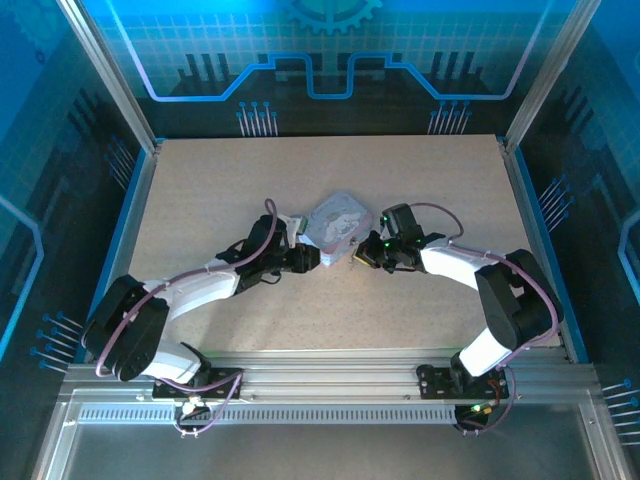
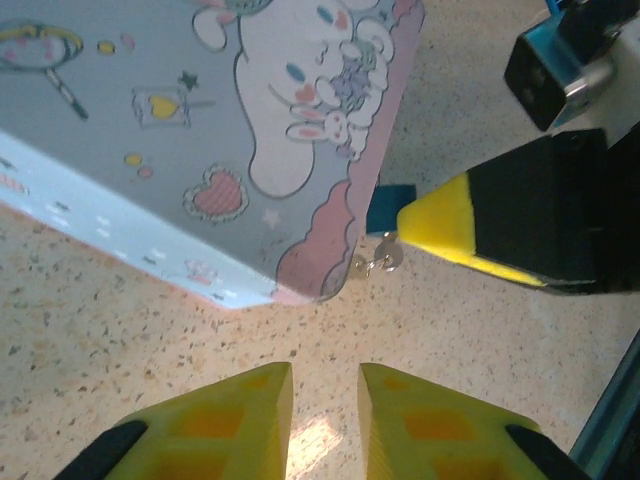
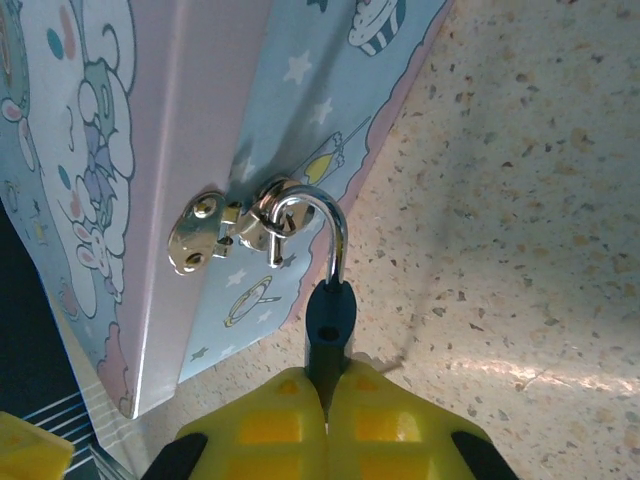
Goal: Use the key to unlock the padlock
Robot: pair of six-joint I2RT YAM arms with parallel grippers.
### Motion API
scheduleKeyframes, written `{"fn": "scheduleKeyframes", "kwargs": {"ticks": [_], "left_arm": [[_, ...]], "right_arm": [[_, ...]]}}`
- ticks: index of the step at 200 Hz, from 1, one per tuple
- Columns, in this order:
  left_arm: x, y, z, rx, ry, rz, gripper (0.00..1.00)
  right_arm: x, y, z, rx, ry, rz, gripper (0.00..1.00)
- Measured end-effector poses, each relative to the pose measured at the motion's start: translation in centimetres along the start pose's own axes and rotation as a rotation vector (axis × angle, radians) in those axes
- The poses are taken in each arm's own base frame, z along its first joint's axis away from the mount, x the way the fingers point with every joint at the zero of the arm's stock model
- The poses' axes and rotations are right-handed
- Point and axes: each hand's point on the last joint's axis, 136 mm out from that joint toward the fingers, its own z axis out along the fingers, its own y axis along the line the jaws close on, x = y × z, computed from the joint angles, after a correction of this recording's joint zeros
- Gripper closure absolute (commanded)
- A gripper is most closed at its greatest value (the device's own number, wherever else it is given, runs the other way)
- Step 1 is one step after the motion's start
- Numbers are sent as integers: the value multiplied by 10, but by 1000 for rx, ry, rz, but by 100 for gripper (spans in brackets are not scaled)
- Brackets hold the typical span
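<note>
Padlock [image 3: 328, 310] hangs gripped by right end effector [image 3: 327, 388].

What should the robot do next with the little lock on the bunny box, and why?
Probably the right gripper, shut on the padlock, should twist it to slip its silver hoop out of the latch on the box: the hoop's short end looks free, though I'm unsure.

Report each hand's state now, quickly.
Left hand: open, holding nothing.
Right hand: closed on the padlock, at its dark body.
</note>
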Motion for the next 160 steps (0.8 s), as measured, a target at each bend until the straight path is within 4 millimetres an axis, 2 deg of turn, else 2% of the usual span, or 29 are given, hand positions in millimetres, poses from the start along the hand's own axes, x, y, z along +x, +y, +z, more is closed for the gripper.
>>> {"fn": "scheduleKeyframes", "kwargs": {"ticks": [75,107,160], "left_arm": [[25,-7,7,11,26,38,81],[27,-19,10,40,21,63,81],[32,-19,15,31,27,72,82]], "right_arm": [[-7,0,-1,19,-55,44,100],[-8,1,-1,22,-72,61,100],[-8,1,1,37,-93,67,100]]}}
